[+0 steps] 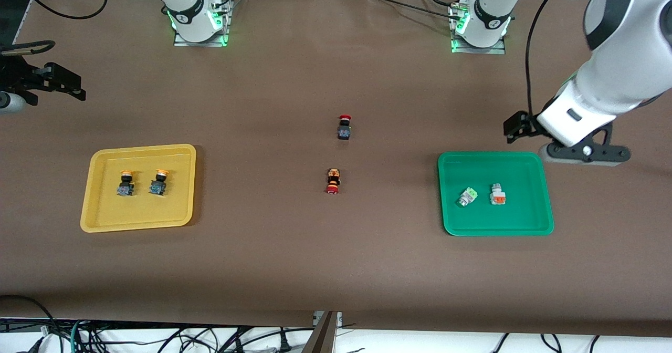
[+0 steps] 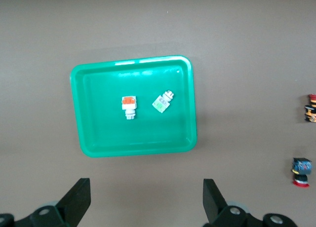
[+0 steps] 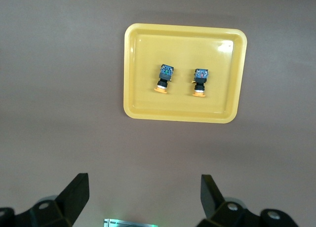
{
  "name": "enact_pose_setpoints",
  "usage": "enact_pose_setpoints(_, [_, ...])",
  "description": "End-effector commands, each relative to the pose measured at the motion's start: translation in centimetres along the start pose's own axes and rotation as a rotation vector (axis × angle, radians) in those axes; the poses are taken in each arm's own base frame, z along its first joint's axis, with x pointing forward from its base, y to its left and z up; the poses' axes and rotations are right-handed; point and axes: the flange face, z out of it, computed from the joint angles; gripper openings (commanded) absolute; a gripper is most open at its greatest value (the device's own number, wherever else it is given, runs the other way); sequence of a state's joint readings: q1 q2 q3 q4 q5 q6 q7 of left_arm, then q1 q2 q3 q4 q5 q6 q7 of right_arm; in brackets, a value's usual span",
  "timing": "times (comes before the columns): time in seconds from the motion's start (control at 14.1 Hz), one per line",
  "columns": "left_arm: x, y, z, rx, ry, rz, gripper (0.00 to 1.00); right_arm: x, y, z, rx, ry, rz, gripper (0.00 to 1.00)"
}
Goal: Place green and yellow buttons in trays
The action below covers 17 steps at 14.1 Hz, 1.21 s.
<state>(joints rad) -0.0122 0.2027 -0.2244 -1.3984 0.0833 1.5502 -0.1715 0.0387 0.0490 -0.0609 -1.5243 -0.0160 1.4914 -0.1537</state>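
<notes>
Brown desk (image 1: 336, 269), two trays well apart, one toward each arm's end

Yellow tray (image 1: 94, 216) toward right arm's end. Two yellow-capped buttons lying in it side by side, apart: one (image 1: 125, 183) closer to the tray's outer end, the other (image 1: 158, 182) closer to desk centre. Caps pointing away from front camera

Green tray (image 1: 451, 221) toward left arm's end. Two white buttons inside, near each other, not touching: green-marked one (image 1: 466, 196) tilted, orange-marked one (image 1: 497, 194) beside it, lying about straight

Between trays, on bare desk: red-capped button on black body (image 1: 344, 127), farther from front camera; red-capped button with orange-black body (image 1: 333, 180), nearer. Both outside any tray

Left hand (image 2: 145, 202) raised over bare desk just beside green tray's edge, fingers (image 2: 78, 200) spread wide, holding nothing

Right hand (image 3: 143, 200) up over desk edge at right arm's end, well apart from yellow tray, fingers (image 3: 210, 192) spread, holding nothing
</notes>
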Motion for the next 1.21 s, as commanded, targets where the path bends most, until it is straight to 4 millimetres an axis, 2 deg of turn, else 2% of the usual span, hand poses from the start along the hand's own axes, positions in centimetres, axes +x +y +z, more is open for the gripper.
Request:
enact_pose_setpoints(0.0, [-3.4,0.5,-2.4,0.025,0.003,0.019,1.00,-0.3,-0.1,-0.1,-0.001,-0.003,0.015,1.00])
enact_pose_setpoints(0.07, [-3.8,-1.7,-2.4,0.027,0.008,-0.021,1.00,-0.3,-0.1,-0.1,-0.001,-0.003,0.015,1.00])
enact_pose_setpoints(0.21, [-4.8,-3.4,-1.3,0.023,0.025,-0.047,1.00,-0.4,0.0,-0.1,-0.001,-0.003,0.018,1.00])
enact_pose_setpoints(0.36, [-4.4,-6.9,0.3,-0.021,0.022,-0.057,1.00,-0.4,0.0,-0.1,-0.001,-0.003,0.018,1.00])
enact_pose_setpoints(0.43, [-4.6,-8.8,0.3,-0.040,0.031,-0.052,1.00,-0.4,0.0,-0.1,-0.001,-0.003,0.018,1.00])
enact_pose_setpoints(0.85, [-4.9,-7.4,-0.8,-0.033,0.022,-0.026,1.00,-0.3,0.1,-0.1,-0.001,-0.004,0.020,1.00])
enact_pose_setpoints(1.0, [-4.6,-7.4,-0.4,-0.032,0.019,-0.027,1.00,-0.3,0.2,0.0,-0.001,-0.004,0.021,1.00])
enact_pose_setpoints(1.14, [-4.1,-8.0,-1.4,-0.006,0.047,-0.021,1.00,-0.3,0.3,0.0,-0.001,-0.004,0.023,1.00])
